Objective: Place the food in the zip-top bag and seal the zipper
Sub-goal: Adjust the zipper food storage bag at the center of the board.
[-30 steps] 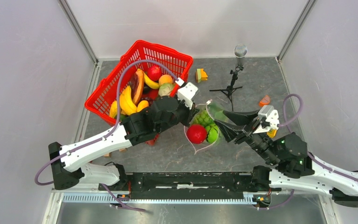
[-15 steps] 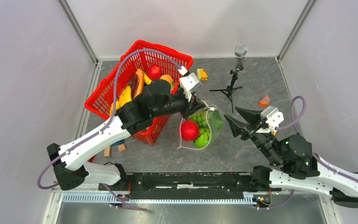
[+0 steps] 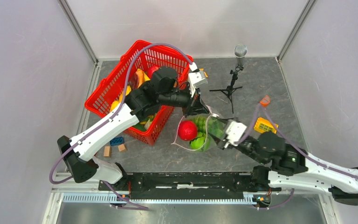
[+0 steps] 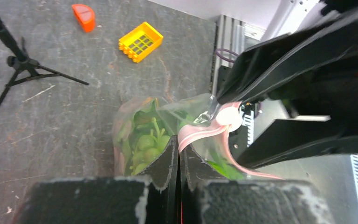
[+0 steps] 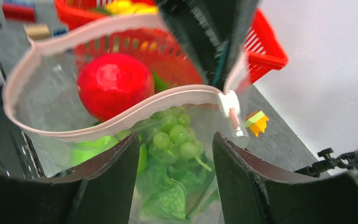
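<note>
The zip-top bag point(image 3: 207, 135) hangs open between the arms, holding a round red fruit point(image 3: 187, 130), green grapes point(image 5: 172, 133) and leafy lettuce point(image 5: 168, 196). Its pink zipper point(image 5: 98, 127) forms a wide loop, with the white slider point(image 5: 229, 101) at the right end. My left gripper point(image 4: 180, 150) is shut on the zipper strip point(image 4: 200, 133) beside the slider and holds that corner up. In the right wrist view, my right gripper point(image 5: 176, 140) is open, its fingers point(image 5: 116, 163) standing on either side of the bag's body below the zipper.
A red mesh basket point(image 3: 116, 86) with bananas and other food stands at the back left, under the left arm. A microphone tripod point(image 3: 233, 86), a yellow block point(image 3: 264, 125) and an orange piece point(image 3: 264, 99) lie to the right. Small blocks point(image 3: 116, 141) sit by the basket's near side.
The left gripper has kept hold of the bag's corner and moved only a little. The right gripper pulled away to the right, then came back lower and wider, now straddling the bag.
</note>
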{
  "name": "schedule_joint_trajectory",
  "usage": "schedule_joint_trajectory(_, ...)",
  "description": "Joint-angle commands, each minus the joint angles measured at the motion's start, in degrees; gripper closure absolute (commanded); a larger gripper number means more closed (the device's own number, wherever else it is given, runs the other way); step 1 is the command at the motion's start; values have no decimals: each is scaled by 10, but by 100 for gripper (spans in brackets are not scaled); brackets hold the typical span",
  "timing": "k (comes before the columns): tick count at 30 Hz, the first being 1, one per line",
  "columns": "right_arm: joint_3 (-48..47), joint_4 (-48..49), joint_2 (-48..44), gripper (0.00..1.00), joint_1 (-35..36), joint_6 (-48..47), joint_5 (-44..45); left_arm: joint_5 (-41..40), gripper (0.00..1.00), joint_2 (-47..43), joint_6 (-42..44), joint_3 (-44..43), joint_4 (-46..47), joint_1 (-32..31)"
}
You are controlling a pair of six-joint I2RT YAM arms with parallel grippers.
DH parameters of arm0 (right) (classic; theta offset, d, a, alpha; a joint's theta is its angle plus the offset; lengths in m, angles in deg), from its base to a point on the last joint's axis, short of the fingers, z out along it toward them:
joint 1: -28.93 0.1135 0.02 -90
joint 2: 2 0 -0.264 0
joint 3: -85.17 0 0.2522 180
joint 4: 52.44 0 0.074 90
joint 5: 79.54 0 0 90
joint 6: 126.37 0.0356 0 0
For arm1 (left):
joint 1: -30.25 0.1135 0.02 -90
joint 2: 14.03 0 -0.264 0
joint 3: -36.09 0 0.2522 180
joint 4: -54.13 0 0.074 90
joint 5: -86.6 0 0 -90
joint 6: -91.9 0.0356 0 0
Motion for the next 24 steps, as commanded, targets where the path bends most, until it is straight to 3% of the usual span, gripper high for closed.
schedule_joint_trajectory(1, 8, -7, 30, 35, 0, -58, -19, 83, 98, -9, 43, -44, -11, 4)
schedule_joint_trajectory(12, 18, 39, -58, 35, 0, -56, -36, 106, 98, -34, 88, -31, -39, 11)
schedule_joint_trajectory(18, -24, -26, 2, 35, 0, -57, 9, 127, 98, -33, 94, -34, -49, 14)
schedule_joint_trajectory(24, -42, -18, 38, 35, 0, -90, -18, 147, 98, -35, 104, -42, -64, 14)
